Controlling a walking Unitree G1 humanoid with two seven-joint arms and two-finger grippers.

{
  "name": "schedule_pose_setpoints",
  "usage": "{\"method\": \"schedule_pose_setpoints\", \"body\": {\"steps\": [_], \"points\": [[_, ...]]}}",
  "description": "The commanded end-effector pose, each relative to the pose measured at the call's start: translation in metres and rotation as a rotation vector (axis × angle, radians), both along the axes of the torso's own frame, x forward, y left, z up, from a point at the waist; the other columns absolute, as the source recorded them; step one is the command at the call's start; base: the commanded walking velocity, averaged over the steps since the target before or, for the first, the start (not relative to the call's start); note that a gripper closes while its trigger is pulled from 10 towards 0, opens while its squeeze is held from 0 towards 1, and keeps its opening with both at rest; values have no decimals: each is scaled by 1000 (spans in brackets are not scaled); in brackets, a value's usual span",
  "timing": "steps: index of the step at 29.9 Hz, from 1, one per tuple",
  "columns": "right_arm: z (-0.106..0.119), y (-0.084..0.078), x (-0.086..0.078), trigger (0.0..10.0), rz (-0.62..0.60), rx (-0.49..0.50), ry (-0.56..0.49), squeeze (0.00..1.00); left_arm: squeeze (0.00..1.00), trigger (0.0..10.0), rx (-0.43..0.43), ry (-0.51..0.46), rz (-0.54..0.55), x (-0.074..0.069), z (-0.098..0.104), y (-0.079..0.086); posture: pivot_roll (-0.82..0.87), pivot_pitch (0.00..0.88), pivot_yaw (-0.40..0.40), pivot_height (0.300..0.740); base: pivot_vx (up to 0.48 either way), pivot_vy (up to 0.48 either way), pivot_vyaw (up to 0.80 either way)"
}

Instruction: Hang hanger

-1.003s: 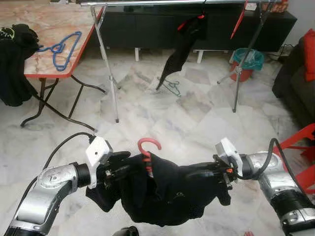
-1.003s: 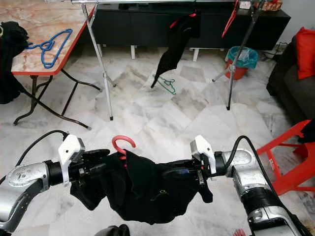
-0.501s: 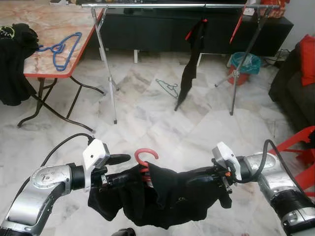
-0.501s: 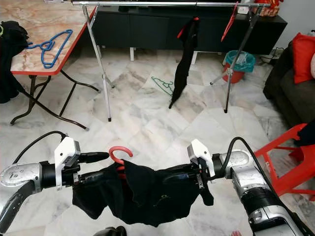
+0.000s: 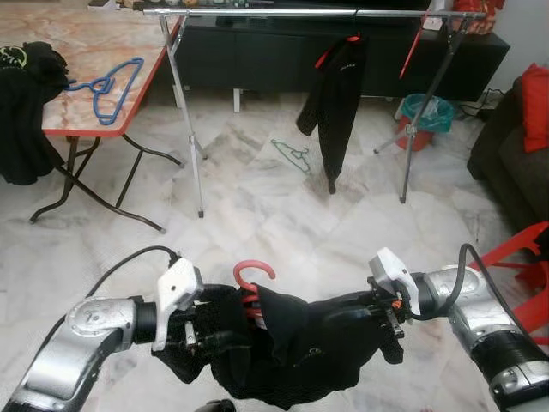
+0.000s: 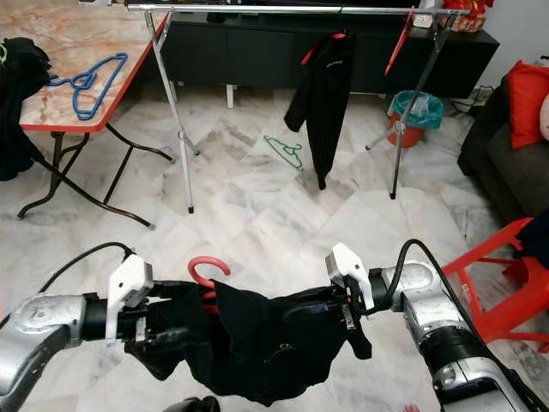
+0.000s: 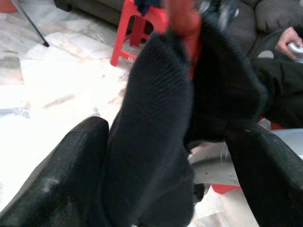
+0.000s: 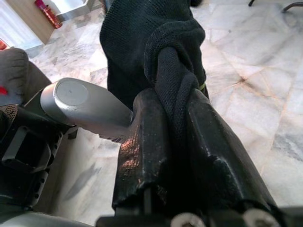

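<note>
A black garment hangs on a red hanger whose hook stands up between my two arms, low in front of me. My left gripper is pushed into the garment's left shoulder, its fingers spread wide on either side of the cloth. My right gripper is shut on a fold at the garment's right shoulder, pinched between its fingers. The silver clothes rack rail runs across the far side of the room, well ahead and above.
A black garment and a red hanger hang on the rail. A green hanger lies on the floor below. Left is a red-edged table with blue hangers and black clothes; right are a teal bin and red chair.
My left gripper, drawn back with a finger sticking out half a second ago, has pushed into the garment's shoulder. The garment on the rack has swung to face me.
</note>
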State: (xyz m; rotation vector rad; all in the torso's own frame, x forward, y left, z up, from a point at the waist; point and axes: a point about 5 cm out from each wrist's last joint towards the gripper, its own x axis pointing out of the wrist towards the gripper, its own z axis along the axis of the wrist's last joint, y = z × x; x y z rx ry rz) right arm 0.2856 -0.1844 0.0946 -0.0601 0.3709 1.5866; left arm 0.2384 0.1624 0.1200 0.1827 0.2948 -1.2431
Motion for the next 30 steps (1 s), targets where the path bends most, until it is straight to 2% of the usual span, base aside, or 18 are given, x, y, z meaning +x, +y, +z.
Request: {"method": "schedule_pose_setpoints", "body": {"steps": [1,9,10,11,12,13,14,30], "points": [[11,1,4,10000,20,31,-47,0,0,10000,17,-16,15,4,-4,-4,87,49,-64,740,0,0,0],[11,4,3,10000,30,39,-47,0,0,10000,-12,-7,5,6,-5,-12,84,58,-63,740,0,0,0],[11,4,3,10000,31,40,-46,0,0,7098,-21,-2,-4,5,-5,-14,83,59,-63,740,0,0,0],[11,4,3,10000,31,40,-46,0,0,7098,-21,-2,-4,5,-5,-14,83,59,-63,740,0,0,0],[11,5,3,10000,32,41,-44,0,0,4000,-31,0,-12,5,-4,-15,83,59,-63,740,0,0,0],[10,5,3,10000,33,41,-43,0,0,4000,-35,-1,-15,5,-4,-16,83,59,-63,740,0,0,0],[10,5,3,10000,34,41,-43,0,0,0,-36,-2,-14,5,-4,-16,82,62,-63,740,0,0,0],[10,8,4,10000,39,47,-40,0,0,0,-95,14,-51,2,1,-19,82,71,-64,740,0,0,0]]}}
